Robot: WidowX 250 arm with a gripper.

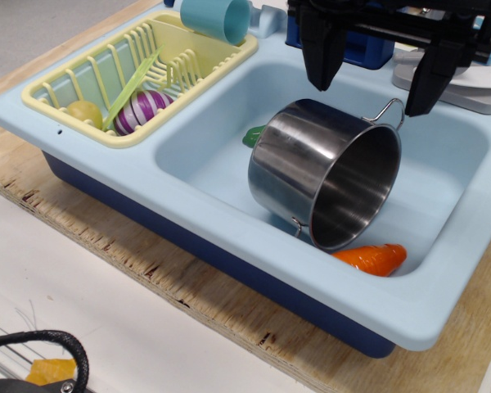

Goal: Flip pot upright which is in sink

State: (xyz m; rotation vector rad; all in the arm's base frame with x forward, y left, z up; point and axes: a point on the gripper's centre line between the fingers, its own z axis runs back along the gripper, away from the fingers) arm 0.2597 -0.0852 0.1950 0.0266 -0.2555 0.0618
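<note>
The shiny steel pot (323, 172) lies on its side in the basin of the light blue sink (204, 155), its open mouth facing the front right. One wire loop handle sticks up at its top rim, another shows at the bottom rim. My gripper (370, 78) hangs just above the pot with its two black fingers (321, 53) spread wide apart and empty. The right finger tip is close to the upper wire handle.
An orange toy carrot (372, 258) lies under the pot's mouth. A green item (252, 136) peeks out behind the pot. A yellow dish rack (139, 74) at the left holds a purple striped item (141, 110) and a teal cup (217, 18).
</note>
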